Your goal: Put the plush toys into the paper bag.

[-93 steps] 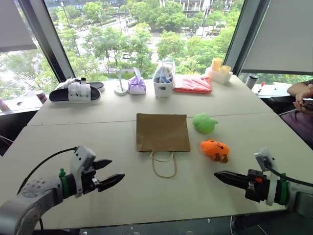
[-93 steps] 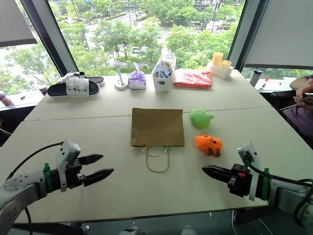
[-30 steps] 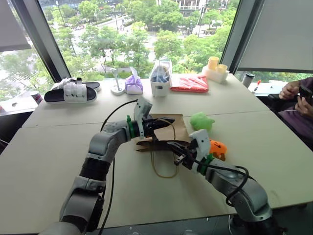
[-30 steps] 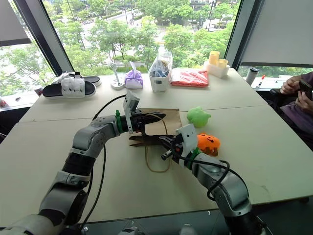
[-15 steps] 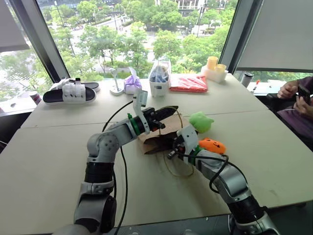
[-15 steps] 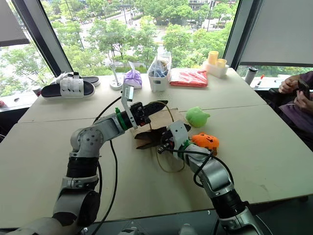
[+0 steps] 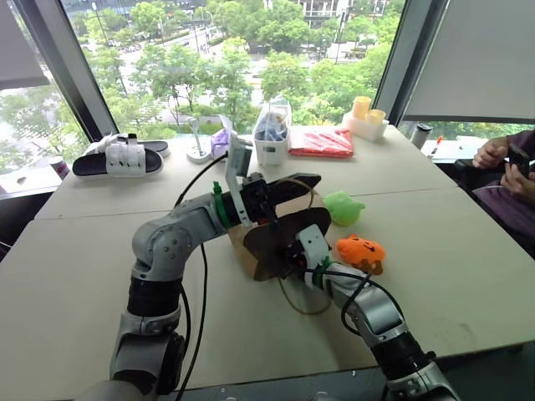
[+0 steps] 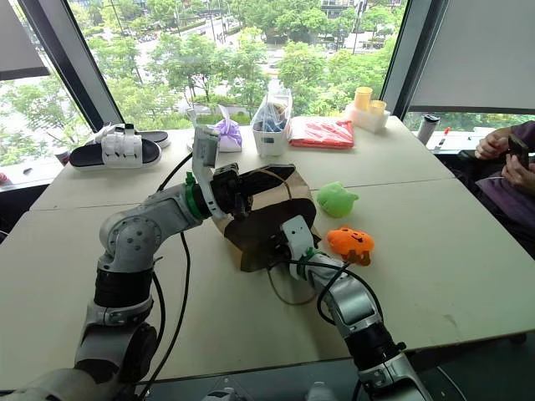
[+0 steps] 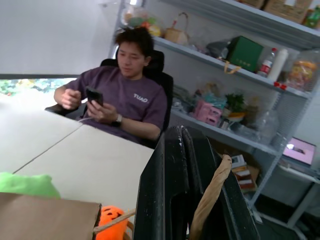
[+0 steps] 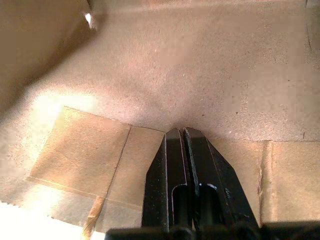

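Observation:
The brown paper bag [image 7: 284, 213] lies on the table with its mouth pulled up and open toward me. My left gripper [image 9: 177, 130] is shut on the bag's upper cord handle [image 9: 212, 192] and holds that edge raised. My right gripper [image 10: 182, 131] is shut, reaches inside the bag and presses against its inner paper wall; in the eye views the bag's mouth hides its fingers. The green plush toy [image 7: 344, 207] lies on the table just right of the bag. The orange plush toy [image 7: 359, 252] lies in front of it, beside my right forearm.
The bag's other loop handle [image 7: 305, 305] trails on the table. Along the far edge stand black-and-white slippers [image 7: 117, 156], a purple bundle [image 7: 219, 142], a white container with a plastic bag [image 7: 272, 138], a red packet [image 7: 324, 144] and yellow cups [image 7: 364, 117]. A person [image 9: 125, 95] sits at the right.
My left gripper has risen and closed on the handle, pulling the bag's mouth up and wider. The right gripper has pushed lower and deeper into the bag.

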You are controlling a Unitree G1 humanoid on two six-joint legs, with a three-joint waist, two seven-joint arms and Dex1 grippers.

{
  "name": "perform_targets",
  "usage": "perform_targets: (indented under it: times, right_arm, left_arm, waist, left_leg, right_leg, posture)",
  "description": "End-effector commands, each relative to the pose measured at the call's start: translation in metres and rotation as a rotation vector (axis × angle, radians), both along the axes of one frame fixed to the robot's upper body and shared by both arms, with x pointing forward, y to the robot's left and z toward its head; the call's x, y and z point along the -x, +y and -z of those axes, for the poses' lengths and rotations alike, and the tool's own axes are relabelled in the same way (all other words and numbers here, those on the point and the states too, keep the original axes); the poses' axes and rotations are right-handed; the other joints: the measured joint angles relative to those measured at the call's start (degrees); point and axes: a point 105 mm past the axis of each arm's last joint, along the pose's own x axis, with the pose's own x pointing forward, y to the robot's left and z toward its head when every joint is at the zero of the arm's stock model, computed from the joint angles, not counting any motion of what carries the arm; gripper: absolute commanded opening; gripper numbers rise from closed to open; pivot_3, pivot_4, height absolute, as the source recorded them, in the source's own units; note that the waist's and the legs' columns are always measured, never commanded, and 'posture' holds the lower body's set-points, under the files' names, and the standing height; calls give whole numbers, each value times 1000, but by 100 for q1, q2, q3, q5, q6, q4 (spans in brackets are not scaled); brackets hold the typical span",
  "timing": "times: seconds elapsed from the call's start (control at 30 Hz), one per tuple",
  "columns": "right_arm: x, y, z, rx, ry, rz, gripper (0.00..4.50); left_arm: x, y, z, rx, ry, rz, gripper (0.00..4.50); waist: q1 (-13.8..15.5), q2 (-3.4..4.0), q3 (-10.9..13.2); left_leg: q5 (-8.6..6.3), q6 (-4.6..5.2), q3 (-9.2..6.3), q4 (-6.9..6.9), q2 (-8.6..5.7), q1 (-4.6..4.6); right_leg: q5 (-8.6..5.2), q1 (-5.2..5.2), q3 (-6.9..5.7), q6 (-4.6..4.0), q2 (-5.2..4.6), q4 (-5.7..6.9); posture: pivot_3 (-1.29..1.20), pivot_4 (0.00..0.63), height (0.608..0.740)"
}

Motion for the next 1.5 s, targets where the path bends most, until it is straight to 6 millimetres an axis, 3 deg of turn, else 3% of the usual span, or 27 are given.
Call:
perform_targets:
  times: [0.03, 0.2, 0.37, 0.47, 0.5, 0.57, 0.63, 0.73, 0.83, 1.03, 1.13, 1.23, 1.33, 1.5]
  right_arm:
    - [3, 1, 7, -2, 30, 1, 0]
    - [4, 2, 3, -20, 10, 3, 0]
    - [12, 8, -31, -112, -125, -62, 0]
    - [31, 0, -61, -129, -196, -120, 0]
    - [42, -10, -83, -204, -227, -118, 0]
    - [68, -28, -116, -328, -262, -144, 578]
    - [82, -49, -129, -358, -272, -127, 1423]
    - [84, -92, -130, -287, -267, 4, 2942]
    - [79, -128, -112, -153, -212, 114, 4479]
    - [53, -167, -60, -18, -49, 248, 4479]
    - [31, -170, -37, 14, -24, 261, 4479]
    - [22, -166, -17, 46, 27, 234, 4479]
    - [21, -166, -11, 52, 40, 216, 3631]
    - [21, -168, -16, 48, 18, 206, 1034]
  left_arm:
    - [10, 0, -22, 46, -77, 41, 30]
    - [-8, 2, -9, 31, -33, -47, 30]
    - [-34, 8, 4, 23, 1, -169, 30]
    - [-39, 7, 11, 6, 1, -181, 30]
    - [-40, 6, 14, 1, 0, -178, 30]
    - [-39, 5, 18, -6, -2, -173, 0]
    - [-38, 6, 21, -6, 2, -171, 0]
    - [-36, 6, 24, -3, 12, -163, 0]
    - [-33, 5, 25, -3, 17, -156, 0]
    - [-31, 4, 27, -2, 16, -153, 0]
    - [-35, 6, 27, -2, 14, -179, 0]
    - [-34, 8, 31, -33, -4, -196, 0]
    - [-35, 11, 33, -35, -2, -221, 0]
    - [-36, 14, 32, -25, 4, -241, 0]
  waist:
    - [-1, 0, 0]
    - [-1, 0, 0]
    - [11, 0, 0]
    - [23, 0, 1]
    - [26, 0, 1]
    - [59, 0, 1]
    - [50, 0, 1]
    - [49, -1, 1]
    - [45, -1, 1]
    - [23, -2, 1]
    - [19, -2, 1]
    - [18, 0, 0]
    - [29, 0, 0]
    - [41, -1, 0]
  left_leg:
    - [0, 0, 0, 0, 0, 0]
    - [0, 0, 0, 0, 0, 1]
    - [0, 0, 1, 0, -1, 0]
    - [0, 0, 0, 0, -1, -3]
    - [0, 0, -1, 0, -1, -4]
    - [0, 1, -4, 0, -3, -7]
    - [-3, 5, -12, 0, -2, -8]
    - [-5, 8, -6, 0, -1, -4]
    - [-5, 9, 1, 1, -1, -4]
    - [-5, 10, 8, 1, 1, 0]
    - [-5, 10, 11, 3, 1, 0]
    - [-4, 9, 11, 2, 0, 1]
    - [-5, 9, 10, 2, 0, 1]
    - [-3, 7, 7, 10, -1, 1]
  right_leg:
    - [0, 0, 0, 0, 0, 0]
    - [0, 0, 0, 0, 0, 0]
    - [0, 0, 1, 0, 0, -2]
    - [0, -2, 1, 0, 0, -2]
    - [0, -3, 0, 0, -1, -3]
    - [0, -2, 1, 0, -1, -4]
    - [0, 0, 1, 0, -2, -8]
    - [0, 6, 0, 0, -2, -10]
    - [0, 6, 0, 0, -1, -8]
    - [-1, 6, 2, 0, -1, -5]
    - [-1, 7, 4, 0, -1, -5]
    - [0, 6, 4, 0, -1, -4]
    - [-1, 6, 4, 0, -1, -5]
    - [0, 13, 4, 1, -2, -5]
  posture:
    - [0, 150, 740]
    - [0, 150, 740]
    - [0, 150, 740]
    - [0, 150, 740]
    - [0, 150, 740]
    - [0, 150, 740]
    - [0, 150, 740]
    - [0, 150, 740]
    - [0, 150, 740]
    - [0, 150, 740]
    - [0, 150, 740]
    - [0, 150, 740]
    - [0, 150, 740]
    - [0, 150, 740]
